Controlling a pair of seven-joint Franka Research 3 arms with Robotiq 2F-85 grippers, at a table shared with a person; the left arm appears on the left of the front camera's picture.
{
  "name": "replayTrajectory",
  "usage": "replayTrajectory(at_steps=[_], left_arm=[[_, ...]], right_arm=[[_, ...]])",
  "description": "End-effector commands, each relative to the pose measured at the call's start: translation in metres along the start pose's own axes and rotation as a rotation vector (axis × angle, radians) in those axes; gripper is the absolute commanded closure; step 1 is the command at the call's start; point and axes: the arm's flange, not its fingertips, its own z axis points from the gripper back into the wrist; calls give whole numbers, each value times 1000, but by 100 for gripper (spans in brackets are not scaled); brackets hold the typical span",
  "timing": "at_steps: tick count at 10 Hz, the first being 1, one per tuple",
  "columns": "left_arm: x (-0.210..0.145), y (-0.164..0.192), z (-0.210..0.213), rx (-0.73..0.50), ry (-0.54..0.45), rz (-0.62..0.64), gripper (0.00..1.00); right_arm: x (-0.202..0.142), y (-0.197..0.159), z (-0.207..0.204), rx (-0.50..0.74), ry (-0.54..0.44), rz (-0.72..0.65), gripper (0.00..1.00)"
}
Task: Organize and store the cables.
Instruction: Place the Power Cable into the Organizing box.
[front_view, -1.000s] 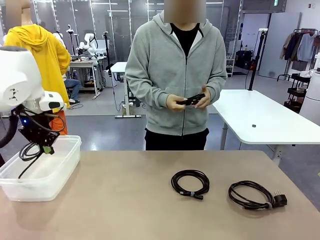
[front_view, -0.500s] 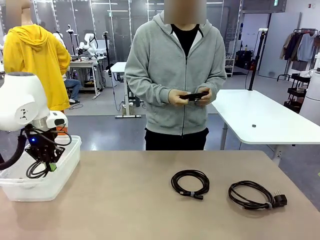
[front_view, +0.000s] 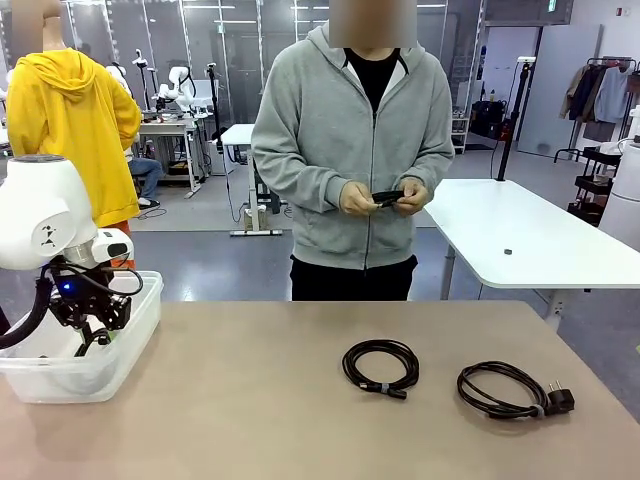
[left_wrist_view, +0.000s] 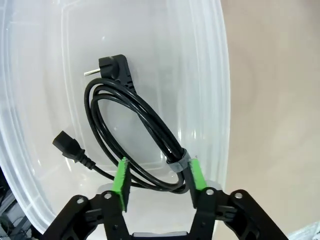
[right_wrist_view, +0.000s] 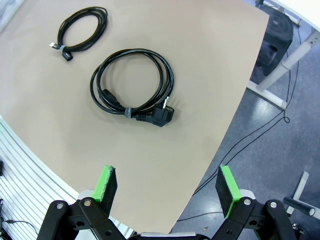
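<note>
My left gripper is down inside the clear plastic bin at the table's left. In the left wrist view its green pads stand on either side of the tied end of a black cable coil. The gripper is open around that coil, and the coil's plug lies on the bin floor. Two more cable coils lie on the table: a small one in the middle and one with a plug to the right. My right gripper hangs open, high above the plug coil.
A person in a grey hoodie stands at the far side with another black cable in both hands. The table's right edge drops to a floor with loose wires. A white table stands behind at the right.
My left gripper has come down with the cable from above the bin's rim into the bin. The person has kept working the cable in both hands.
</note>
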Motion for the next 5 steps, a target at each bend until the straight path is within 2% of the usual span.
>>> replayTrajectory(at_steps=[1, 2, 5], left_arm=[[-1, 1, 9, 15, -30, -1, 3], [0, 2, 14, 17, -40, -2, 0], [-1, 12, 31, 2, -92, 16, 0]], right_arm=[[1, 1, 1, 5, 6, -6, 0], [1, 1, 1, 5, 6, -6, 0], [1, 1, 1, 5, 6, -6, 0]])
